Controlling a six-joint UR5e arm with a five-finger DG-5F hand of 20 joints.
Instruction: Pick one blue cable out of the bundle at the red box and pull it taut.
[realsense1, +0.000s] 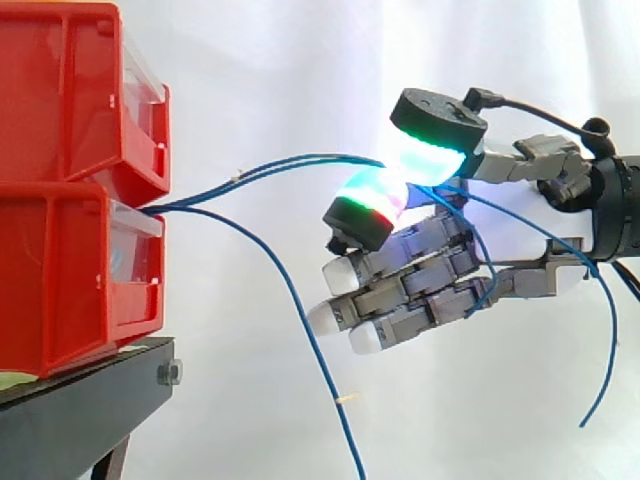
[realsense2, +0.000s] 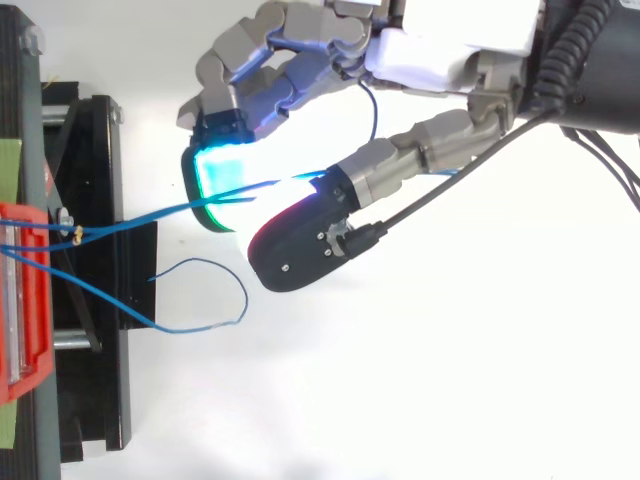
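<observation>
blue cable is pinched in the hand; draw steadily toward 3 o'clock, away from the red box, without loosening.

The red bins are cut off by the left edge in the side view. A slack blue cable leaves that view's bottom edge. Between the glowing fingers, the pinched cable is visible in the top view.

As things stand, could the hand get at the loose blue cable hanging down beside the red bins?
Probably not at once. Nothing blocks the loose cable, which hangs free in open air, but the hand is pinched shut on the upper blue cable running from the red box.
</observation>
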